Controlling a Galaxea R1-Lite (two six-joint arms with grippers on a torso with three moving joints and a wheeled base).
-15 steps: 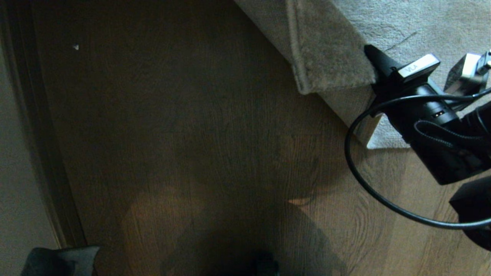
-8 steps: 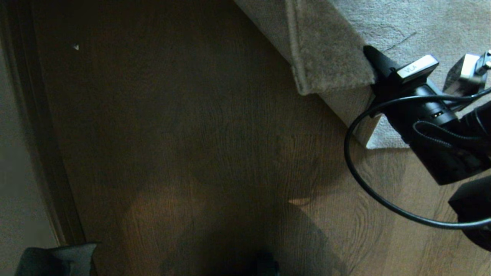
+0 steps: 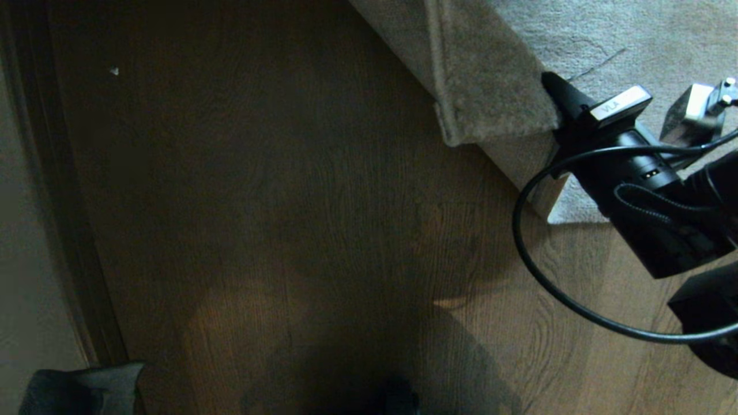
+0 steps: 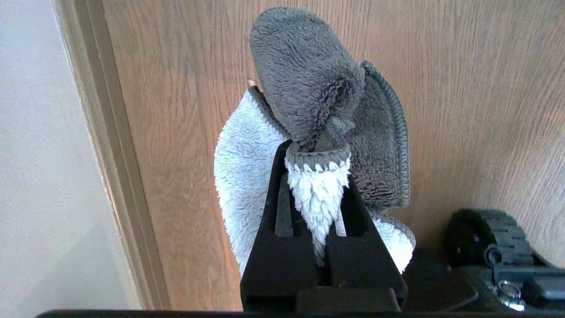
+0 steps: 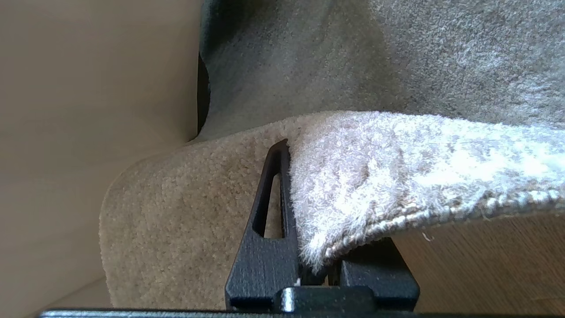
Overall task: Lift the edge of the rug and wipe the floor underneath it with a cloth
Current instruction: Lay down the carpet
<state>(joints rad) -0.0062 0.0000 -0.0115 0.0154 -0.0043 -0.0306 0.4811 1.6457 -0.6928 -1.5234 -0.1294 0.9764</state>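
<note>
Cloth: one (image 4: 309, 132), fluffy, dark grey on one side and pale blue-white on the other, hanging bunched above the floor beside the baseboard; in the head view only a dark piece at the lower left corner (image 3: 81, 392).
Left gripper: one (image 4: 318, 176), at the lower left, near the robot; both fingers (image 4: 273, 212) clenched on a fold of the cloth, pile squeezed out between them.
Floor: one surface (image 3: 277, 202), brown wood-grain planks, mostly in shadow, bare between the two grippers.
Baseboard: one strip (image 4: 110, 154), along the left side of the floor, with a pale wall (image 4: 39, 154) behind.
Right gripper: one (image 5: 309, 260), at the right, farther out; jaws pinched on the rug edge, one finger (image 5: 269, 212) on the top pile, the other hidden under the hem.
Rug edge: one hem (image 3: 441, 75), corner raised off the floor and folded back, underside turned up.
Rug: one (image 3: 576, 29), grey-beige plush, flat at the upper right.
Cable: one (image 3: 536, 276), black, looping from the right arm over the floor.
</note>
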